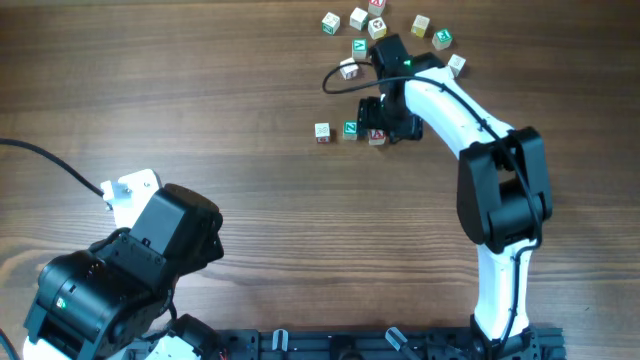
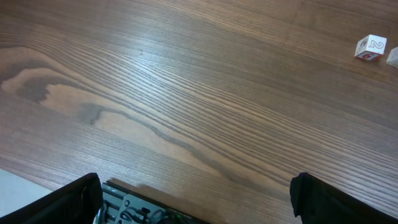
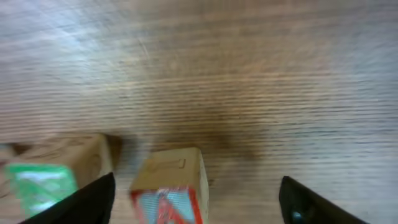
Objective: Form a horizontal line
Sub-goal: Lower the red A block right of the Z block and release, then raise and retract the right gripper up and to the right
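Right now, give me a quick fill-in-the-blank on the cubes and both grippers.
1. The row holds ___ cubes.
2. The end cube, between the fingers of the right gripper, bears a ___ letter.
3. The middle cube is lettered in ___.
4. The jaws of the left gripper stand ___.
Missing: three; red; green; open.

Wood-grain table [image 1: 250, 90], brown, seen from overhead. Three small cubes in a row just off ctr toward 1 o'clock: pale-faced cube [image 1: 322, 131], green-lettered cube [image 1: 350, 129] at its 3 o'clock, then red-lettered cube [image 1: 377, 137] at 3 o'clock again, a touch toward 6. Small gaps btwn them. Loose cluster of several more cubes [image 1: 358, 18] at 1 o'clock near far edge. Black cable [image 1: 50, 160] lies at 9 o'clock.
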Available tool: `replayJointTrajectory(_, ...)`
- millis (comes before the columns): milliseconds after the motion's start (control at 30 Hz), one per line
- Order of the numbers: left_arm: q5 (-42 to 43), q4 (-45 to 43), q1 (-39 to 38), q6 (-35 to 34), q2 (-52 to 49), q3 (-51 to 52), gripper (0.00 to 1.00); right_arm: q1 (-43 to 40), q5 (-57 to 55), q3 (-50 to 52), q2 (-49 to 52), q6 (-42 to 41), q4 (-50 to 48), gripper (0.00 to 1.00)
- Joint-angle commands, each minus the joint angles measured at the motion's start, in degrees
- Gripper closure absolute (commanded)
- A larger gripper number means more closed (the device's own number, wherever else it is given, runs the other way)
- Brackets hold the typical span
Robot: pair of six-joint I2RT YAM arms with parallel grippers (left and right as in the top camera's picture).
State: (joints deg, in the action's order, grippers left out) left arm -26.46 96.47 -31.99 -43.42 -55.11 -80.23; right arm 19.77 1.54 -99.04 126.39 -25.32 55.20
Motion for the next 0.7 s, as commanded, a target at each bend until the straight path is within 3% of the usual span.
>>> replayJointTrajectory(0, 0.07, 0.02, 0.0, -0.13, 0.24, -0.15, 0.0, -0.02, -4.35, -4.44, -5.88, -0.22, 1.95, 0.08)
replayJointTrajectory(300, 0.07, 0.02, 0.0, -0.13, 0.24, -0.15, 0.0, -0.02, -6.64, -4.68, -15.5, -0.33, 7.23, 0.0)
replayJointTrajectory(667, 0.07, 0.02, 0.0, -0.13, 0.24, -0.15, 0.0, -0.02, -6.67, -4.68, -27.98, -1.9, 10.97, 0.0)
